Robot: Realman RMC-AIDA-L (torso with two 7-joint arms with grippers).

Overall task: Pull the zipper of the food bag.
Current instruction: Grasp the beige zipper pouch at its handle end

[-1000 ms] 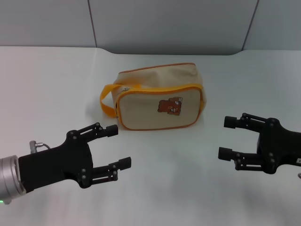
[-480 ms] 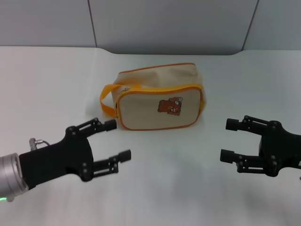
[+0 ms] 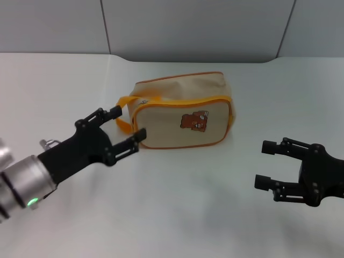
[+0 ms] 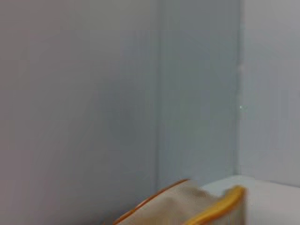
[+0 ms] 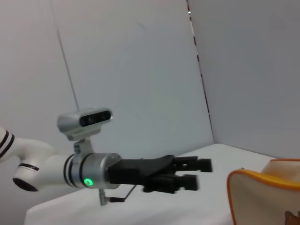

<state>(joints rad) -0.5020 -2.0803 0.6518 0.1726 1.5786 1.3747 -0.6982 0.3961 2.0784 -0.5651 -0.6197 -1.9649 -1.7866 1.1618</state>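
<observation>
The food bag [image 3: 183, 110] is a beige canvas pouch with orange piping and a brown bear picture. It lies on the white table [image 3: 177, 209] at the middle. Its orange loop handle [image 3: 122, 113] hangs at its left end. The zipper [image 3: 180, 100] runs along the top front edge, with a small silvery pull tab [image 3: 143, 101] at the left end. My left gripper [image 3: 128, 124] is open, its fingers right by the handle at the bag's left end. My right gripper [image 3: 266, 164] is open, low at the right, apart from the bag. A bag corner shows in the left wrist view [image 4: 187, 206] and the right wrist view [image 5: 267, 197].
A grey wall [image 3: 188, 27] stands behind the table's far edge. The right wrist view shows my left arm [image 5: 93, 168] and its open gripper [image 5: 199, 173] just short of the bag.
My left gripper has moved down and forward to the bag's left end, near the handle. My right gripper has drifted slightly down and to the right. The bag has not moved.
</observation>
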